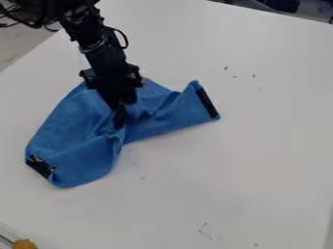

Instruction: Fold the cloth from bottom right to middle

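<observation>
Lying on the white bench (pixel 260 146), the blue cloth (pixel 71 131) looks soft and crumpled. It sits in the left and middle part of the camera view. One big, wide part goes down to the lower left and has a round bottom edge. A smaller part sticks out to the right, with a pointy corner at its top. A black strip (pixel 207 101) runs along the right end. A black patch (pixel 40 166) is on the lower left corner, and it has some shiny bits. Wrinkles and folds bunch up in the middle, where the two parts meet, and the bottom edge bends in there.

The cloth is under the gripper (pixel 120 119) and spreads out on both sides of it. The black gripper points down, leaning a little, with its tip at the bunched middle. Blue folds are right around the tip. I cannot tell if the gripper is pinching the cloth or how wide it is. The black arm (pixel 98 41) comes in from the upper left. An orange-yellow thing (pixel 25 244) is at the bottom left corner.
</observation>
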Controlling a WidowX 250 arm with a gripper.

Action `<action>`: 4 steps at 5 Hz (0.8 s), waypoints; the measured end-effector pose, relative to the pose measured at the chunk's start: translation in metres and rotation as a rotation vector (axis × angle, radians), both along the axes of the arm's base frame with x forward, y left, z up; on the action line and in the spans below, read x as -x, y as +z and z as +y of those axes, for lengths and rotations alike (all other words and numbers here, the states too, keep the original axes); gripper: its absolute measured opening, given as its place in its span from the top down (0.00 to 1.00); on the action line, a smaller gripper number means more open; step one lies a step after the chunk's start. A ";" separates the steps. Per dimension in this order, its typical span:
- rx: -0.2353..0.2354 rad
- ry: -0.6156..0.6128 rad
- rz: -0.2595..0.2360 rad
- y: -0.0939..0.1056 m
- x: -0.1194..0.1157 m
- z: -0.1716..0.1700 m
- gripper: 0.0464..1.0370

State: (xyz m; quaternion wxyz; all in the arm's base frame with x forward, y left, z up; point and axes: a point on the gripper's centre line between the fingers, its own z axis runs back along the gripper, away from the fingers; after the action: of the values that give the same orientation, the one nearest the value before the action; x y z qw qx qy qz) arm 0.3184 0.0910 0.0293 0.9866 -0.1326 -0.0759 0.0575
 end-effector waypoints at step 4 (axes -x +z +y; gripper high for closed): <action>-0.288 -0.048 -0.118 0.059 -0.026 -0.014 0.04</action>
State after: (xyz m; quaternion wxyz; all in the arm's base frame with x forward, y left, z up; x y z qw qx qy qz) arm 0.3439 0.0772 0.0884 0.9903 0.0055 -0.1382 0.0147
